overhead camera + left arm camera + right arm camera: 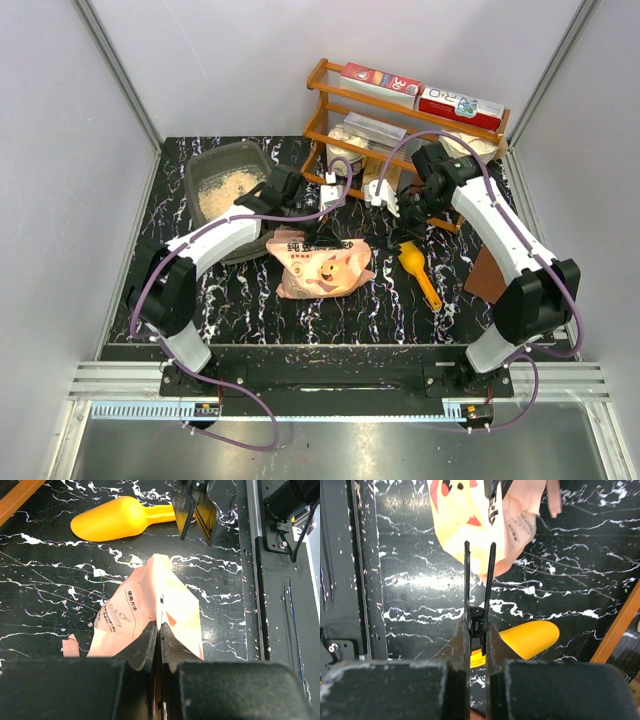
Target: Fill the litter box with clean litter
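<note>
Pink film, soft and likely slippery: the bag sags below the left tool, which is pinched shut on its top seam, a fair hold. Opposite, the right tool is clamped on a black clip. The litter box, with some clean litter in it, sits left of the left tool.

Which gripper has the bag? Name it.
The left gripper, shut on the pink bag; the right gripper holds a thin black two-pronged tool instead.
</note>
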